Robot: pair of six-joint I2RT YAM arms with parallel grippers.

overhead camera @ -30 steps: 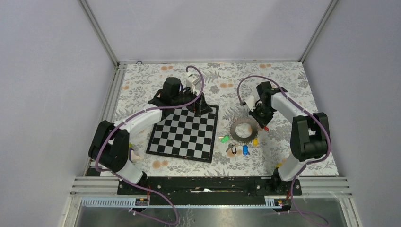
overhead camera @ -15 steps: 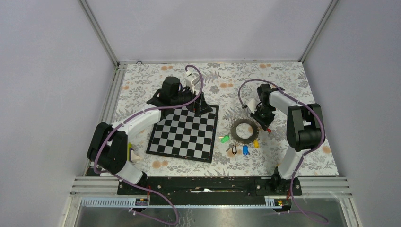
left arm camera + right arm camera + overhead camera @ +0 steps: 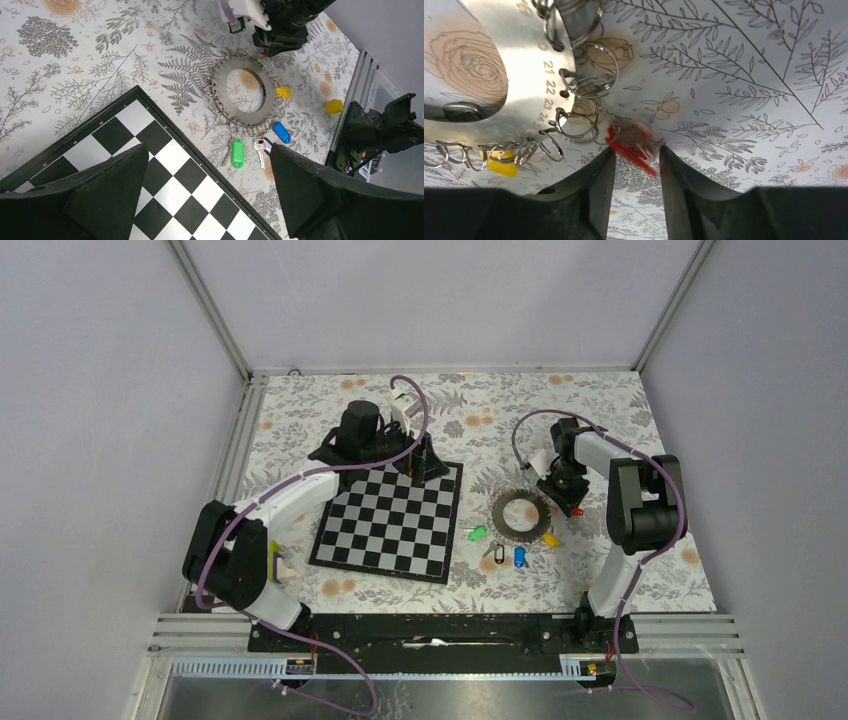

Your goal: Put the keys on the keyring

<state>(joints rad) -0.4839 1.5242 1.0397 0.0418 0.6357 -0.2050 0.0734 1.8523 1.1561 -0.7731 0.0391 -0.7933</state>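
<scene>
Between grey walls (image 3: pixel 100 390), keyring (image 3: pixel 220 95) lies on floral cloth (image 3: pixel 480 405)

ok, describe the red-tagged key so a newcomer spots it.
Right of the chessboard lies the grey keyring. The red-tagged key is just off its right edge, between the right gripper's fingertips. Only its tag is red; the others are green, black, blue, yellow.

Between the right fingers (image 3: pixel 591 192) the red-tagged key (image 3: pixel 631 142) is a blur; the keyring (image 3: pixel 531 50) runs off that view's top and left edges. From above, the other keys (image 3: pixel 519 556) are small but easy to make out.
</scene>
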